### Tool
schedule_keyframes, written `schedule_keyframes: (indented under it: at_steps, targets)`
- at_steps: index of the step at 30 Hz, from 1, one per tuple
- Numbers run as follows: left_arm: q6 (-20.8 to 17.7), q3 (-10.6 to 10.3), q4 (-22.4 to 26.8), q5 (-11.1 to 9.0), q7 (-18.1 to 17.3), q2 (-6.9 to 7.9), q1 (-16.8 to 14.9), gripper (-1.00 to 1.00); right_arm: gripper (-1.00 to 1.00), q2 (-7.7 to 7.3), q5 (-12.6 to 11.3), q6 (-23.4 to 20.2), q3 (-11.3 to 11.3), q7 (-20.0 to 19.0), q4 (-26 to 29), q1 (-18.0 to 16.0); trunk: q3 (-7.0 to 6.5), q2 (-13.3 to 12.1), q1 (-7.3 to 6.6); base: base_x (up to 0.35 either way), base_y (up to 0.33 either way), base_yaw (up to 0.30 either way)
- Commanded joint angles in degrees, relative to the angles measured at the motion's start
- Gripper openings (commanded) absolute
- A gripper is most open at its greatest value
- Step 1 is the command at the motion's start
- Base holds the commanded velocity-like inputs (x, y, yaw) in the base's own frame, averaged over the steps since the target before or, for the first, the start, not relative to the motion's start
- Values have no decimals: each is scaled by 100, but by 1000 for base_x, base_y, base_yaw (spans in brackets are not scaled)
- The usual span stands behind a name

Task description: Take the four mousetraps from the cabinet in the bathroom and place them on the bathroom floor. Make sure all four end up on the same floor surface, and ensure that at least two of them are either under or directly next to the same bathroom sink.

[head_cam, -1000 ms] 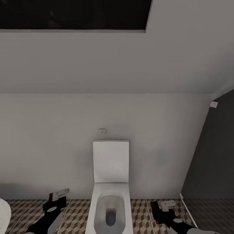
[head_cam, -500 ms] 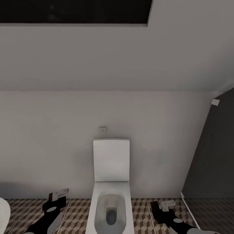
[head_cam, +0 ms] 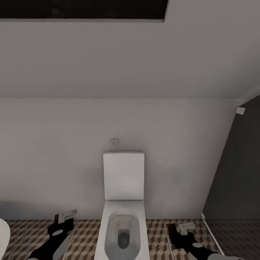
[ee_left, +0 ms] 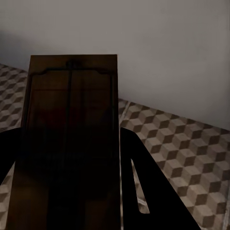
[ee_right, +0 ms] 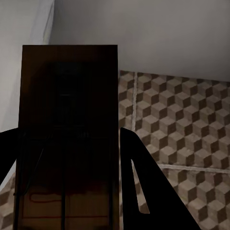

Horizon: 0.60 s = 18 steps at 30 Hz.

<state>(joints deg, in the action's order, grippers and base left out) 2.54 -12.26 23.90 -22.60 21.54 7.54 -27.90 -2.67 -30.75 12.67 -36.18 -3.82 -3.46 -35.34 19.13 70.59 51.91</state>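
Head view: white rectangular toilet (head_cam: 123, 213) with raised lid against a pale grey wall (head_cam: 54, 162), small white flush plate (head_cam: 114, 141) above the lid. Dark rectangular window (head_cam: 83, 9) along the top edge; dark grey partition (head_cam: 238, 173) at right. Bathroom floor (head_cam: 85, 238) of large square tiles printed with brown, beige and white cubes, crossed by pale grout lines, along the bottom edge on both sides of the toilet. Left gripper (head_cam: 65, 216) low at left of the toilet, right gripper (head_cam: 185, 228) low at right, both above the floor tiles.

Left wrist view: flat rectangular brown wooden mousetrap with dark wire parts (ee_left: 72, 139) clamped between the two black fingers (ee_left: 153, 191) of the left gripper (ee_left: 72, 182), held clear of the cube-pattern tiles, grey wall beyond.

Right wrist view: second flat brown wooden mousetrap, with dark metal bar and reddish wire (ee_right: 67, 139), clamped likewise between the black fingers (ee_right: 153, 191) of the right gripper (ee_right: 67, 182), held above the tiled floor near the foot of the wall.
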Motion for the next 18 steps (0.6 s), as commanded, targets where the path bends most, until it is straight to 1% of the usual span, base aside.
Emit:
schedule_keyframes:
  at_steps: [1, 18]
  targets:
    - [18, -48, 0, -43, 43, 4, -5, -100, -100, 4, -72, 34, -38, -40, -23, -8, 25, 46, 23, 0, 0, 0]
    - [18, -57, 0, -44, 43, -13, -5, -100, -100, 4, -71, 34, -39, -37, -23, -8, 331, 728, 396, 0, 0, 0]
